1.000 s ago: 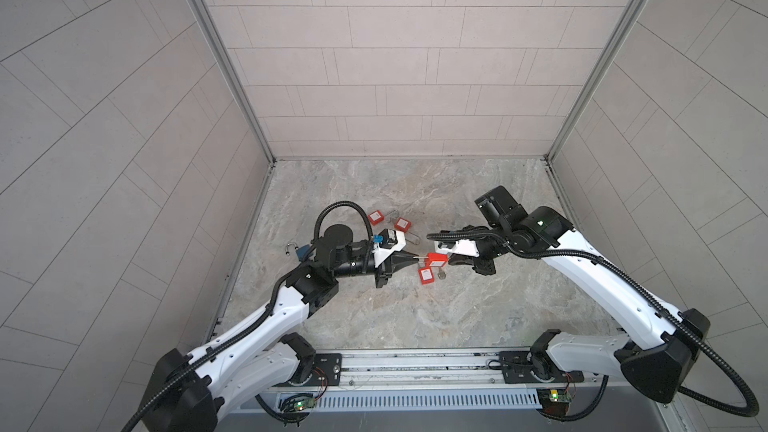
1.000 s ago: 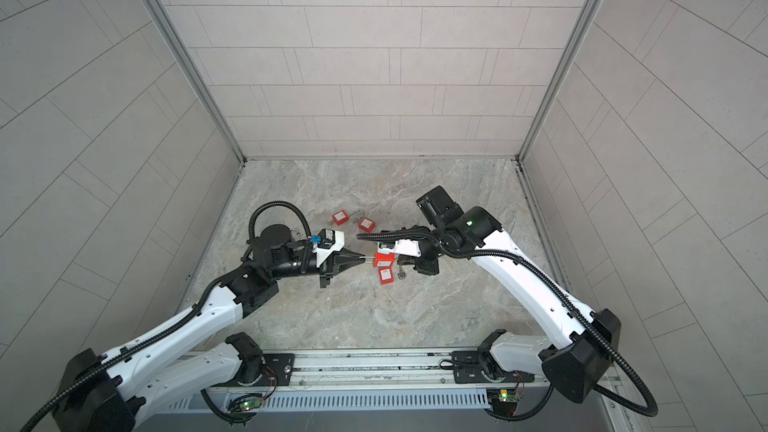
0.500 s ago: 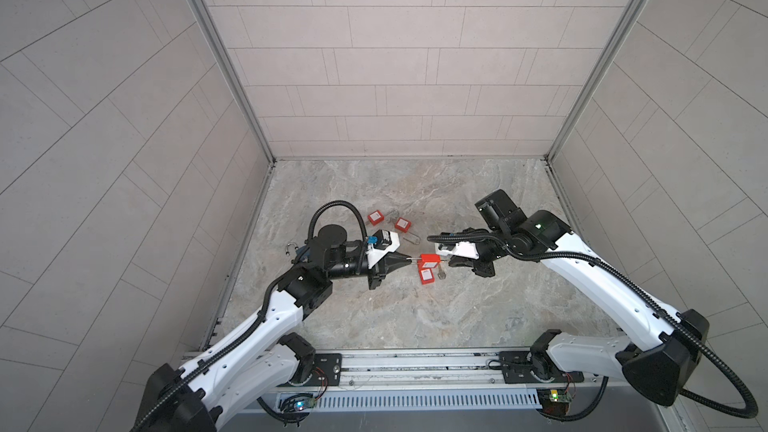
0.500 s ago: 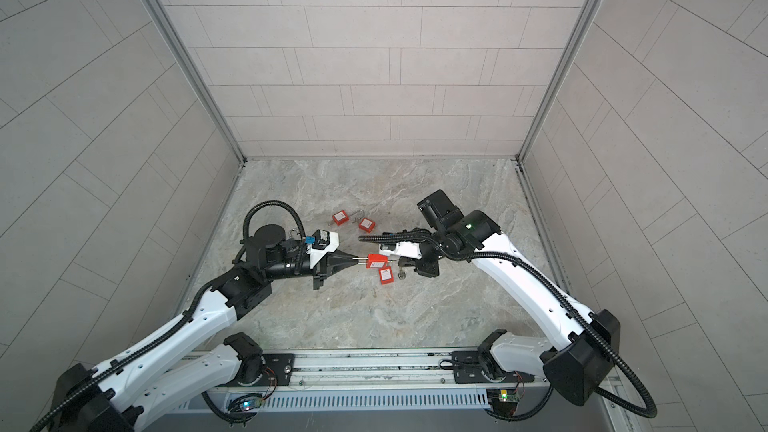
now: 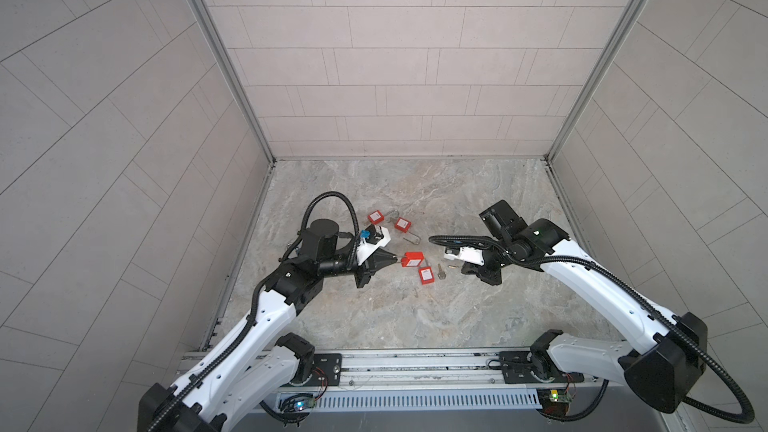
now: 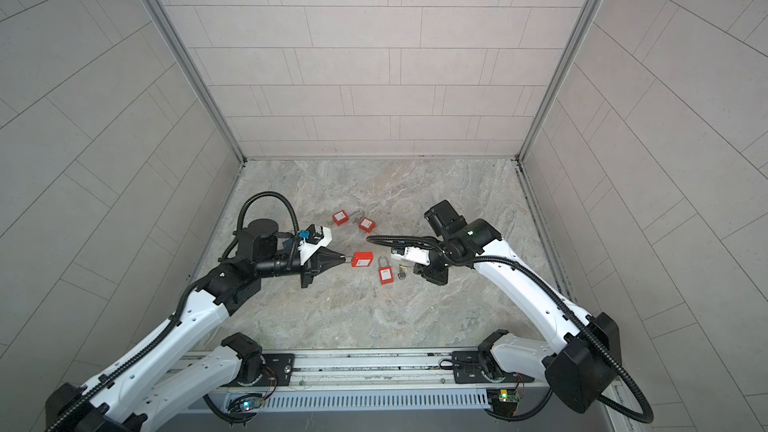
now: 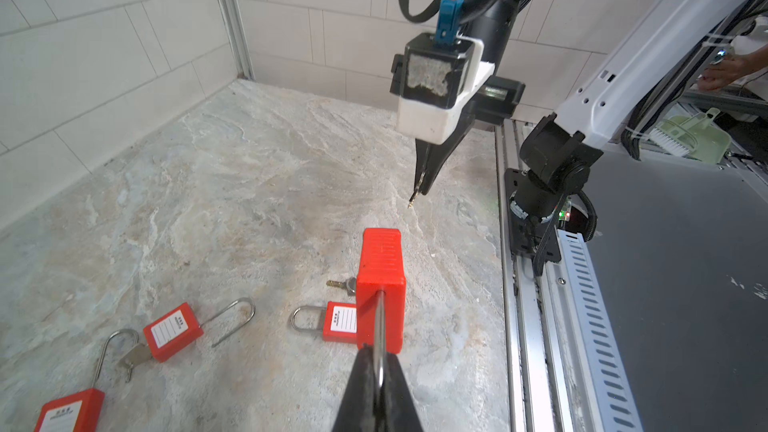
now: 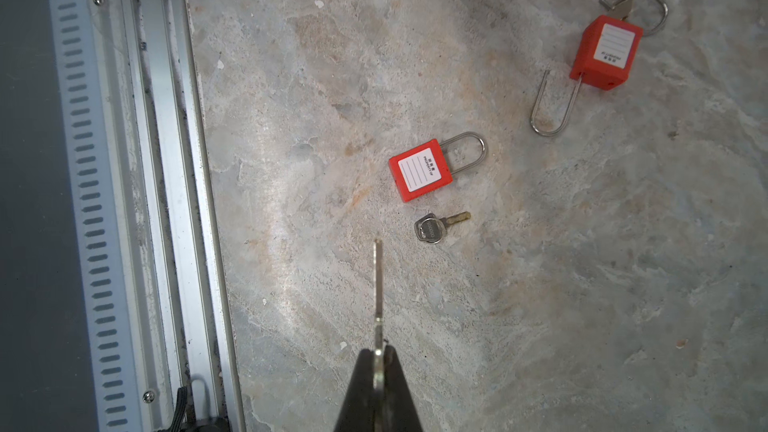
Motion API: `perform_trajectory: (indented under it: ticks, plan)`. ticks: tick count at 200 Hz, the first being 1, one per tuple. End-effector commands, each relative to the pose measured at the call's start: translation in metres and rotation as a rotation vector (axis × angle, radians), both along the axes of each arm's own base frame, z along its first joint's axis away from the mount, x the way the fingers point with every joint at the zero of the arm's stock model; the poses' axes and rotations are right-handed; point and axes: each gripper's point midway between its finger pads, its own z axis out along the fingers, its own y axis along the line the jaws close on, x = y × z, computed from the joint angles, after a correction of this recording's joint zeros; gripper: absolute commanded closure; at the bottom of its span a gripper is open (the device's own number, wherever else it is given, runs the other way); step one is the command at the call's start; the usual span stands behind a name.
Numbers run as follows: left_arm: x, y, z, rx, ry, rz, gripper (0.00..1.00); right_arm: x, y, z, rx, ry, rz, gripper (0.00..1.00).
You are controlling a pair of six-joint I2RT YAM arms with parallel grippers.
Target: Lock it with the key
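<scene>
Pinching the shackle of the lock (image 7: 380,280), the left tool (image 7: 379,357) holds it in the air above the counter (image 5: 374,317), with the body pointing toward the right arm. A second ago both tools were nearly touching over the middle. Now they have drawn apart, and the lock has gone to the left with its tool.

Between them on the counter lie a second lock (image 8: 419,170), its shackle closed, and just beside it a spare key (image 8: 430,228). Two more locks (image 5: 402,224) lie further back.

The right tool (image 8: 378,353) is pressed together on the key (image 8: 377,284). Its blade sticks out free, well apart from the held lock. I judge that the key has left the keyhole, so either the turning is done or the insertion must be tried again.

The held shackle is seen only from its edge and is partly covered by the fingers, so I cannot tell if it is clicked shut. The keyhole face is turned away from the left wrist view, and the held lock is outside the right wrist view.
</scene>
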Motion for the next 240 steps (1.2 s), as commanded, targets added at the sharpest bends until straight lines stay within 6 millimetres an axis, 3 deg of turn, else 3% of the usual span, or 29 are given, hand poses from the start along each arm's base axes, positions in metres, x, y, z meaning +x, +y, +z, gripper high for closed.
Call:
perform_trajectory:
  ticks: [1,24,44,77,122,240]
  plan:
    - [-0.005,0.011,-0.025,0.155,0.094,-0.024,1.0,0.016,0.003,0.003,0.039,-0.019,-0.121,1.0]
    - [-0.008,0.021,-0.058,0.317,0.222,-0.05,1.0,0.035,0.002,0.004,0.054,-0.026,-0.264,1.0]
    - [-0.003,0.025,-0.071,0.402,0.276,-0.061,1.0,0.045,0.005,0.008,0.085,-0.022,-0.344,1.0]
    - [0.01,0.026,-0.084,0.507,0.339,-0.1,1.0,0.049,0.012,0.011,0.133,-0.028,-0.365,1.0]
    - [0.016,0.025,-0.107,0.626,0.478,-0.217,1.0,0.054,0.008,0.001,0.122,0.008,-0.46,1.0]
    - [0.028,0.008,-0.149,0.743,0.611,-0.388,1.0,0.074,0.01,-0.018,0.111,0.089,-0.656,1.0]
